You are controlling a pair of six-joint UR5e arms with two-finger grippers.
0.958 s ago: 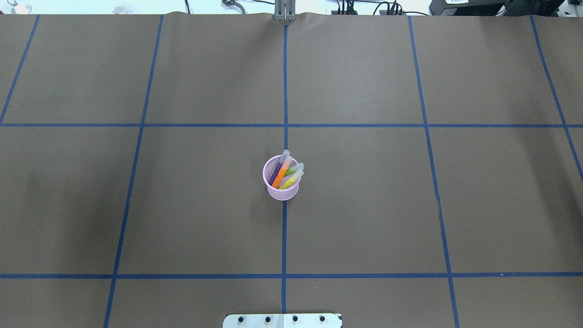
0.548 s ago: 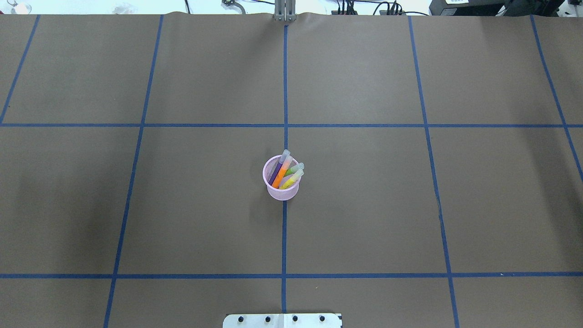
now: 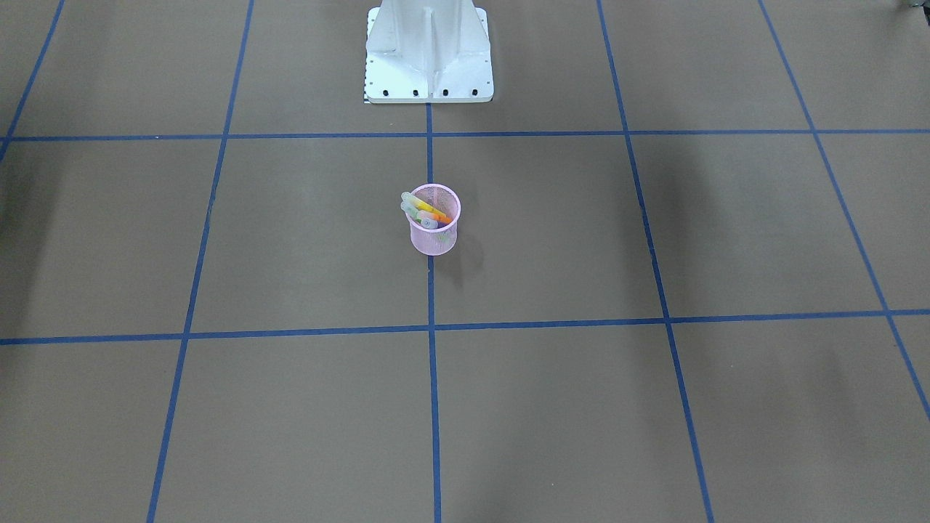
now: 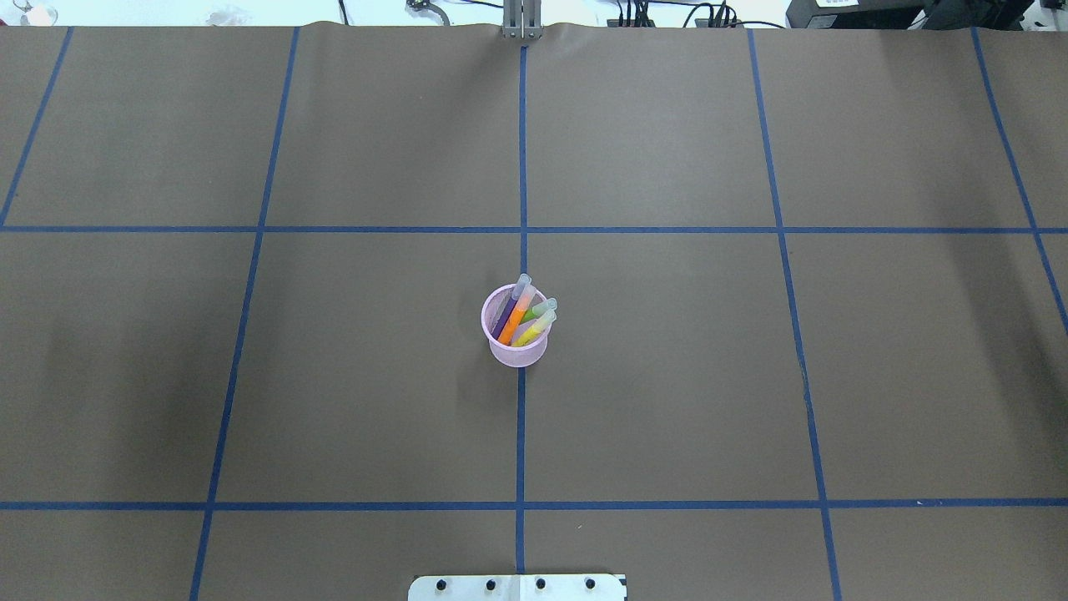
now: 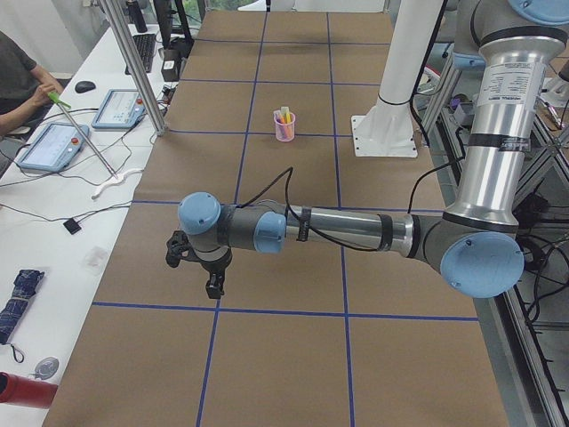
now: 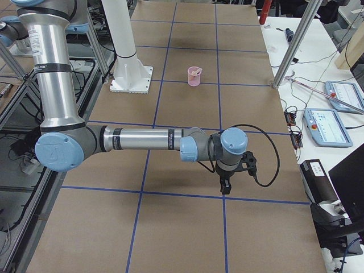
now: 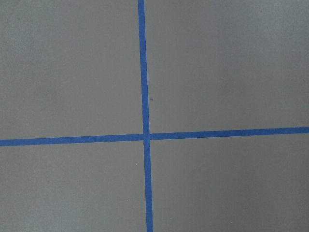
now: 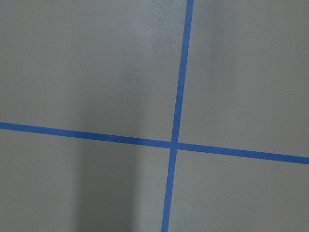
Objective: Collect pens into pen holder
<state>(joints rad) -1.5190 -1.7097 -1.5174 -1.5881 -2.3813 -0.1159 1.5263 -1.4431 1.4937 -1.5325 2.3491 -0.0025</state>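
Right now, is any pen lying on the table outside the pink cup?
No, all four pens lean inside the pink cup; none lies on the table.

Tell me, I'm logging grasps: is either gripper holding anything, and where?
Nothing visible: all four pens sit in the pen holder, and the left gripper and right gripper hang far from it.

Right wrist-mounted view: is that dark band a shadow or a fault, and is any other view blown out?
Right wrist-mounted: a soft-edged shadow down the paper left of the blue tape cross, no fault. Left wrist-mounted: evenly lit. Overhead exterior: sharp, but the strip beyond the table's far edge is blown out. Exterior front-facing: the pen holder casts a short shadow.
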